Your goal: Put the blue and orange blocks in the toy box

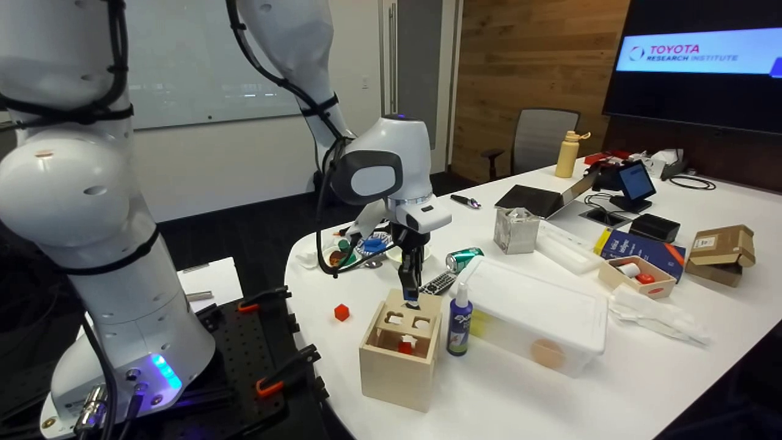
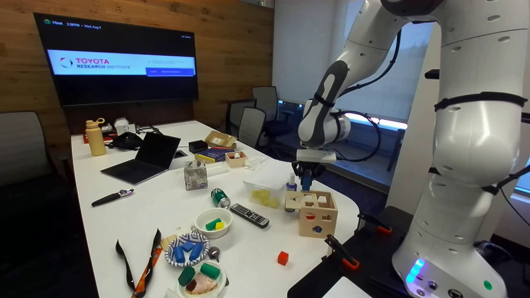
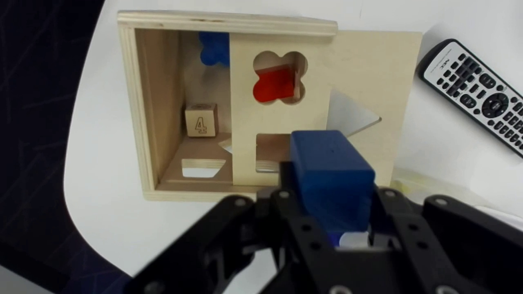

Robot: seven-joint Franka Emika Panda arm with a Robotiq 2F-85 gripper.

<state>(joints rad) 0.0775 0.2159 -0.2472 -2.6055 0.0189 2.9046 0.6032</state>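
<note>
Wrist view, blue block (image 3: 333, 175): gripped by its sides in the end effector (image 3: 334, 194), poised above the lid (image 3: 282, 118), likely to leave its lower end free for the drop.
Lid: slid partly out, apparently so the gap, on the side facing the rounded corner of the table (image 2: 252, 277), gives blocks a wider way in.
Toy box (image 1: 394, 380): stands just inside that corner.
Orange block (image 2: 283, 258): sits apart near the table's robot-side edge, not yet boxed.
Spray bottle (image 1: 459, 327): upright between toy box and plastic container (image 1: 531, 299), a likely bump hazard; the lid seems to bar a straight drop.

Bottle (image 1: 459, 329) beside toy box (image 1: 397, 379), block (image 1: 341, 312) on table (image 1: 495, 397)
</note>
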